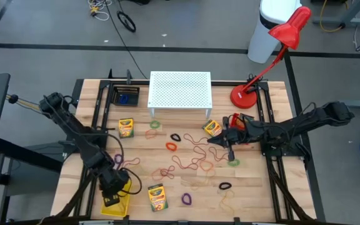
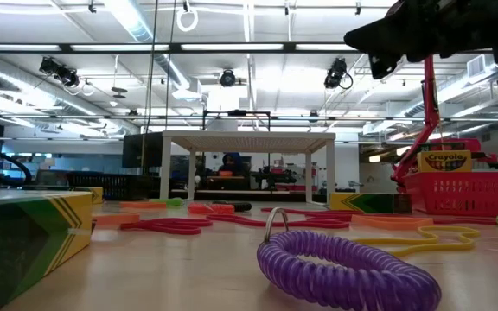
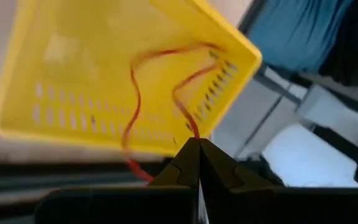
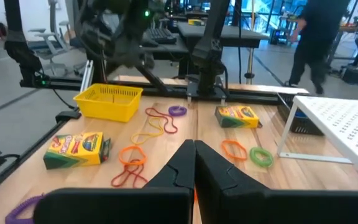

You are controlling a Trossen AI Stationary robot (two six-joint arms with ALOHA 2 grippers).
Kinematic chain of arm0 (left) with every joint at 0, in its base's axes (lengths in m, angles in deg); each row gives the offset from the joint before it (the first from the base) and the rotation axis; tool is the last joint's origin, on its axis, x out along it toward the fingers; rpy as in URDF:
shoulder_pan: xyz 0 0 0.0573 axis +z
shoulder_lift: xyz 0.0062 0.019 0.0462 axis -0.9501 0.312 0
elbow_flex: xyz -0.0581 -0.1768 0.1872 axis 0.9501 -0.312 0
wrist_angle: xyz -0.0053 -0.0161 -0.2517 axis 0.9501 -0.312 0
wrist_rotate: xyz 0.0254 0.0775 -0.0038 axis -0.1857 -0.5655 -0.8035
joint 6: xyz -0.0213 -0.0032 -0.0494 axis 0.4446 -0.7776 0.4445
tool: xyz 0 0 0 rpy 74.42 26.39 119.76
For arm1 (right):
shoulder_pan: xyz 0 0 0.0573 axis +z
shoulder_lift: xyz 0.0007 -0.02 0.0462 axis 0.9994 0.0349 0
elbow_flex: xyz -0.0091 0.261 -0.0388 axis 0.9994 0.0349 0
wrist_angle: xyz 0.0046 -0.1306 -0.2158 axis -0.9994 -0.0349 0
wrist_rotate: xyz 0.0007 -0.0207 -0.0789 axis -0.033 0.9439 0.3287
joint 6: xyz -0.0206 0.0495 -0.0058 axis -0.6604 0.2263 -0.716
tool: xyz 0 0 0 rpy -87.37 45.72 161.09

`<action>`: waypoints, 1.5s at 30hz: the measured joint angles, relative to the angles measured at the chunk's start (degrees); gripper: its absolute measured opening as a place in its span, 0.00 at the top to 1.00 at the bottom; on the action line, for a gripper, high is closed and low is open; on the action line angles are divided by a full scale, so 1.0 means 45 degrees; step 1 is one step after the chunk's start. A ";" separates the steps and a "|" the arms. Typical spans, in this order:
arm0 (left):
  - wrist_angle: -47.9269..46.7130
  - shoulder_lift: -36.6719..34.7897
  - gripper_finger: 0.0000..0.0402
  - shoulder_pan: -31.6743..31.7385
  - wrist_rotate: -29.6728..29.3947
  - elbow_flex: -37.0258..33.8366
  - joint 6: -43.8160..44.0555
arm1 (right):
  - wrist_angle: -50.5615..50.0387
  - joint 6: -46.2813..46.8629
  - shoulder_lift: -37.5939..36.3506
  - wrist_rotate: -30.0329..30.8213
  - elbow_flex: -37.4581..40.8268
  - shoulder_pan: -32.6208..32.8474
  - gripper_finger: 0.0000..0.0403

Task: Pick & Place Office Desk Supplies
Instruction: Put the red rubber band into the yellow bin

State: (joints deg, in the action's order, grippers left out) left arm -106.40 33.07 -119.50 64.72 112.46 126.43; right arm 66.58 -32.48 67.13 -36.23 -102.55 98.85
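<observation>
Wooden slats make up the counter [image 1: 255, 187], with a white perforated stand [image 1: 180, 89] at its far middle, a red desk lamp [image 1: 274, 56] at the far right and a black tray [image 1: 125, 95] at the far left. At the near left corner, the left pincer [image 3: 197, 146] hangs over a yellow basket [image 3: 55, 118]; its fingers are pressed together on a thin reddish rubber band [image 3: 135, 81] that loops out over the basket. The right pincer [image 1: 229, 145] sits high over the right-centre of the counter with its fingers closed, and whether anything is between them cannot be told. Crayon boxes lie scattered: one [image 1: 125, 127] at the left near the tray, one [image 1: 212, 128] just left of the right pincer, one [image 1: 157, 197] at the near edge beside the basket. Loose reddish rubber bands [image 1: 192, 159] tangle across the middle. Among them lie an orange loop [image 1: 171, 147], a black loop [image 1: 175, 137], a green loop [image 1: 153, 125] under the stand's near edge, another black loop [image 1: 224, 185] and a purple loop [image 1: 186, 199] near the front.
</observation>
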 joint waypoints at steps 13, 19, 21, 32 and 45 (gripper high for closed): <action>-0.1060 0.0405 0.97 0.0204 -0.1384 0.0114 0.0181 | 0.0773 -0.0343 0.1020 0.0003 0.0000 -0.0005 0.99; -0.0980 0.1017 0.83 0.0214 -0.1445 0.0111 0.0083 | 0.0778 -0.0343 0.1020 0.0002 0.0000 -0.0005 0.99; -0.0945 0.1082 0.76 0.0263 -0.1444 0.0111 0.0083 | 0.0768 -0.0345 0.1020 0.0000 0.0000 -0.0005 0.99; -0.0926 0.0831 0.49 0.1001 -0.1405 0.0111 0.0171 | 0.0768 -0.0328 0.1020 0.0000 0.0000 -0.0005 0.99; -0.0997 0.0831 0.30 0.1098 0.2331 0.0224 0.1124 | 0.0759 -0.0335 0.1020 0.0000 0.0000 -0.0005 0.99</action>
State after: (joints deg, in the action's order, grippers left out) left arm -110.89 36.81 -114.56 75.21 113.47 131.49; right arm 70.00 -33.98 71.72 -36.23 -102.55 98.83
